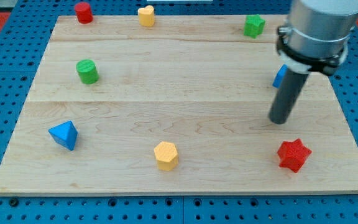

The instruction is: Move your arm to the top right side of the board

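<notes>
My tip (279, 120) rests on the wooden board (179, 106) at the view's right, about mid-height. The rod rises up to the grey arm body (319, 28) at the top right. A blue block (279, 76), partly hidden behind the rod, sits just above the tip. A red star block (293, 155) lies below and slightly right of the tip. A green block (253, 25) stands near the top edge, up and left of the tip.
A red cylinder (83, 12) and a yellow block (146, 15) stand at the top left. A green cylinder (87, 71) is at the left, a blue triangular block (63, 135) at the lower left, and a yellow hexagon block (166, 155) at the bottom centre.
</notes>
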### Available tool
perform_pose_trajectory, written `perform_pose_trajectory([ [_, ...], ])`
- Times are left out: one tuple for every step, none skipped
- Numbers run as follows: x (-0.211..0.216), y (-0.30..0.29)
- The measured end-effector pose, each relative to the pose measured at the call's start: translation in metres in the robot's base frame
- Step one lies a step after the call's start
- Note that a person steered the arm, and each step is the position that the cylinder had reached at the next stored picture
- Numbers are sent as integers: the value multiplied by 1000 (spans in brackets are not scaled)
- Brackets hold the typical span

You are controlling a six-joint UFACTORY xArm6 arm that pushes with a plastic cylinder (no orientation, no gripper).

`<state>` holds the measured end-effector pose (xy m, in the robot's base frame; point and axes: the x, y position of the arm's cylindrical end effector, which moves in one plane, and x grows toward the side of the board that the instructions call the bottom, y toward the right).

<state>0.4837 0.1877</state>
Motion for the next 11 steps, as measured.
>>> perform_pose_trajectory([
  [0, 41],
  [-3, 50],
  [-7, 51],
  [-7, 51],
  [-7, 51],
  [-8, 58],
  [-66, 94],
  [-155, 118],
  [-229, 109],
  [-264, 47],
  [-283, 14],
])
